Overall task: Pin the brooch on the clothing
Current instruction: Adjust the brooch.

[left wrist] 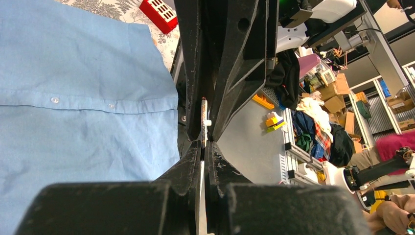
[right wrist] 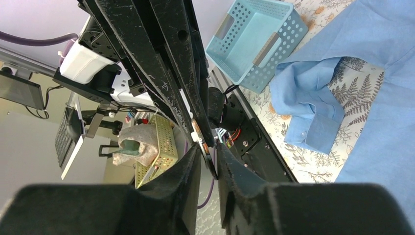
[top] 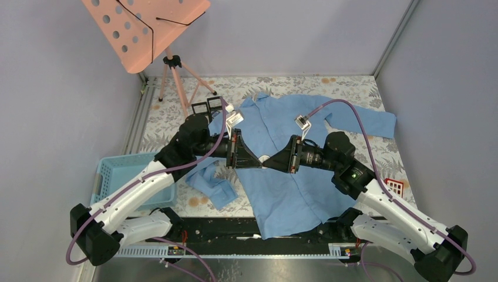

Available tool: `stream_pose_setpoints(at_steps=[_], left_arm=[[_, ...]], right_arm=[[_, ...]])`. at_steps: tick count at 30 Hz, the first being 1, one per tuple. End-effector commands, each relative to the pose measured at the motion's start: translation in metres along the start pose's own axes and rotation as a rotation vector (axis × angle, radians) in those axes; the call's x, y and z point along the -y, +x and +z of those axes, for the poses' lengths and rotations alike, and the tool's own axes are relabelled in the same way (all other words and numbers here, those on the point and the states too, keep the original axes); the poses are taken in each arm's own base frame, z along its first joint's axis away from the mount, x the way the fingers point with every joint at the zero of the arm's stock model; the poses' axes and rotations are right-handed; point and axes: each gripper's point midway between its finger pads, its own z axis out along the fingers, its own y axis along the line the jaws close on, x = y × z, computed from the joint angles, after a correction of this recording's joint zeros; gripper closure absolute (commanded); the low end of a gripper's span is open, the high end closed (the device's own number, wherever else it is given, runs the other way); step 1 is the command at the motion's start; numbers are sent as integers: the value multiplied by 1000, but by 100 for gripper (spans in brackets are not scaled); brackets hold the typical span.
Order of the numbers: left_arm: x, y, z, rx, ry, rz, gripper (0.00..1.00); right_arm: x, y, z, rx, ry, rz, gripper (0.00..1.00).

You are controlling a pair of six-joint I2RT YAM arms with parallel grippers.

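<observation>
my left gripper (top: 257, 164) is closed tight on the brooch (top: 264, 159), nipping it at the very tips. from above, my right gripper (top: 273, 164) comes in from 3 o'clock and meets the left one tip to tip, with the brooch a small pale spot between them. both hang over the chest of the shirt (top: 282, 194), which lies flat from 12 to 6 o'clock beneath them. one sleeve is folded at 8 o'clock beside the basket (top: 117, 170).

from my left wrist, the brooch (left wrist: 204, 122) shows edge-on, a thin disc with a white nub rising out of my closed fingers (left wrist: 188, 164). the right gripper comes down on it from 12 o'clock. the shirt fills everything from 9 o'clock, its button strip running across, and the brooch looks clear of the cloth.

from my right wrist, the brooch (right wrist: 203, 144) sits in the slit between my fingers (right wrist: 188, 169). i cannot tell whether they pinch it or only bracket it. the basket is at 1 o'clock, the sleeve cuff at 3.

i judge this to be the step of working the clasp, or passing the brooch across, in the air. nothing is pinned yet. next i would need the pin bared, one firm grip kept on it, then a low slanted descent into the thin cloth.
</observation>
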Motion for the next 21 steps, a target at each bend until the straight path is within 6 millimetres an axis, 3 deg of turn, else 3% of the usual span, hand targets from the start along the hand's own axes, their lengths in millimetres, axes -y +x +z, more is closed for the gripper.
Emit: stream_pose_setpoints(at_steps=[1, 4, 6, 8, 10, 16, 21], left_arm=[[15, -15, 2, 41, 31, 108, 100], [6, -19, -1, 62, -40, 121, 100], [-4, -21, -4, 74, -100, 116, 100], [-16, -25, -7, 88, -165, 104, 100], [-29, -28, -10, 99, -228, 83, 100], [-65, -37, -26, 147, -426, 49, 100], [-116, -43, -71, 200, -820, 40, 100]], right_arm=[[-16, -6, 2, 25, -47, -32, 71], [-17, -11, -3, 70, -36, -43, 62], [-19, -16, -9, 107, -25, -63, 47], [-21, -21, -17, 145, -6, -87, 25], [-18, -25, -23, 176, 33, -103, 17], [8, -28, -39, 223, 203, -114, 11], [35, -27, -46, 214, 353, -109, 11]])
